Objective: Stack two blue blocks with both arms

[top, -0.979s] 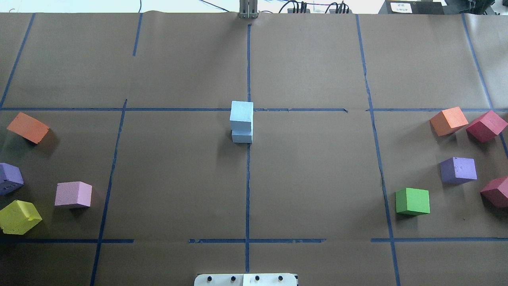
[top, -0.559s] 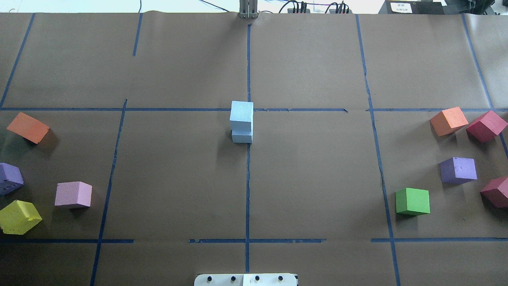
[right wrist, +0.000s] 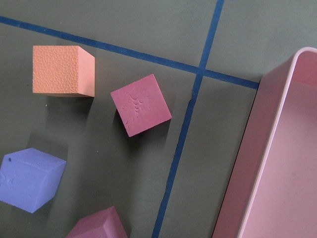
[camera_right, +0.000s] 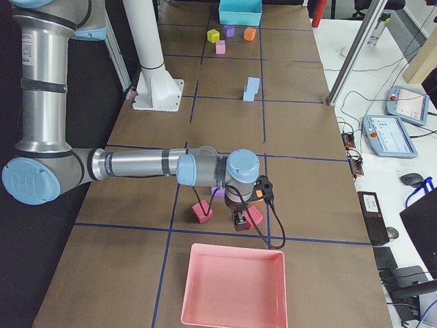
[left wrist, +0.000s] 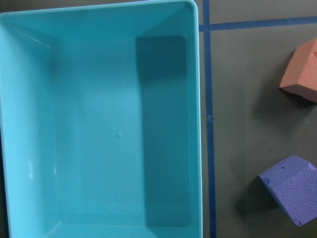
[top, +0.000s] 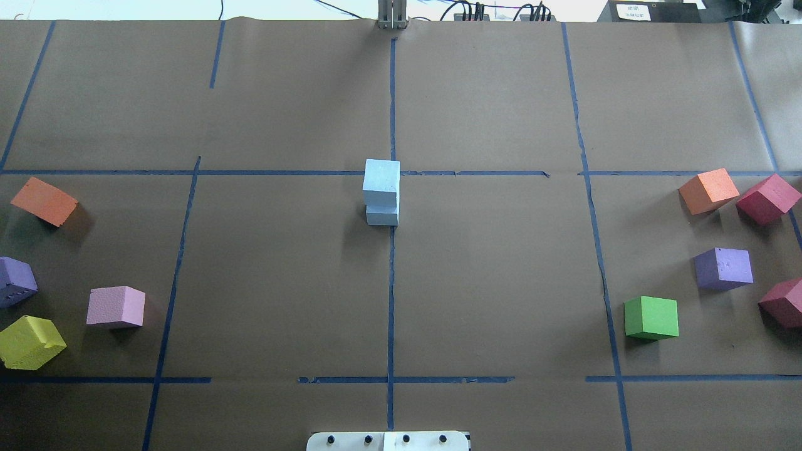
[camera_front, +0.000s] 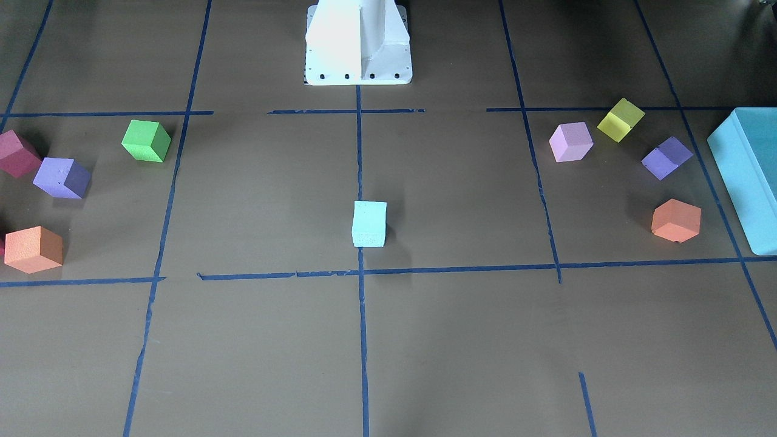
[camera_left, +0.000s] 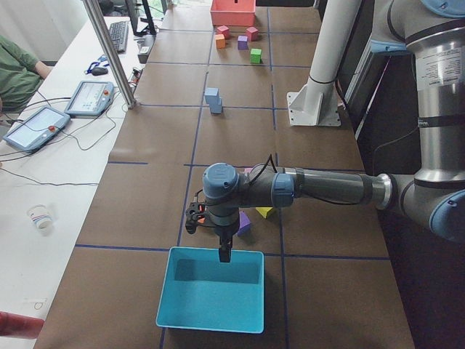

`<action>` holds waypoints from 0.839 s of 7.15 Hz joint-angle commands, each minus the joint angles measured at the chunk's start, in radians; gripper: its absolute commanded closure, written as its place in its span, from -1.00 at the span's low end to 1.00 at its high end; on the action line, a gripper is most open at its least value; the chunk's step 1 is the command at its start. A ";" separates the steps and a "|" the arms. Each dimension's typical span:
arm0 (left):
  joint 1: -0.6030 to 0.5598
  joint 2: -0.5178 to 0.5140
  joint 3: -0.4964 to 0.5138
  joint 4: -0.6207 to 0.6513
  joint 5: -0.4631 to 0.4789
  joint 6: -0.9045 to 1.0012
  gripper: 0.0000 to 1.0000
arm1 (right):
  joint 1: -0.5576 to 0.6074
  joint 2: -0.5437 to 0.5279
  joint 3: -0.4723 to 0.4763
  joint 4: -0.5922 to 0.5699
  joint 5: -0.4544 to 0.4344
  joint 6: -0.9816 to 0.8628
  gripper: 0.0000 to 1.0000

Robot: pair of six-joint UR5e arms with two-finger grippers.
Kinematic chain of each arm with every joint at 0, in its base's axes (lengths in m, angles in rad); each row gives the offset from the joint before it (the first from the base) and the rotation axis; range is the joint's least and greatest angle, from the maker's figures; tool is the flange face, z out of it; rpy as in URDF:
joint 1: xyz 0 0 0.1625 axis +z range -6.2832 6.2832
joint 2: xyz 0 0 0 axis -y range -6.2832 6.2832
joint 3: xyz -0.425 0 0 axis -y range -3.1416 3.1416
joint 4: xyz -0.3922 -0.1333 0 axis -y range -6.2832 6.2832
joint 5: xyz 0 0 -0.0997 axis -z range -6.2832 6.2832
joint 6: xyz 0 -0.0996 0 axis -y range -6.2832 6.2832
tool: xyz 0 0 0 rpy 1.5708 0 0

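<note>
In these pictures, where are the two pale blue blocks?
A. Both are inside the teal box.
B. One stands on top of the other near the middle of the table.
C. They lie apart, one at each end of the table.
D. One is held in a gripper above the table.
B: the upper blue block rests on the lower blue block by the middle tape line, and nothing holds either of them.

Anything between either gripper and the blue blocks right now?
Only loose cubes stand between: the pink cube lies toward the left gripper, the green cube toward the right gripper. Right around the stacked blue blocks nothing stands.
</note>
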 commanded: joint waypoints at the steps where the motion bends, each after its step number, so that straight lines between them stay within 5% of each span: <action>1: -0.002 -0.002 -0.012 0.003 0.000 -0.011 -1.00 | 0.000 -0.001 0.001 0.000 0.002 0.000 -1.00; 6: 0.006 -0.005 -0.009 0.001 -0.003 -0.002 -1.00 | -0.011 -0.001 0.001 0.000 0.002 0.003 -1.00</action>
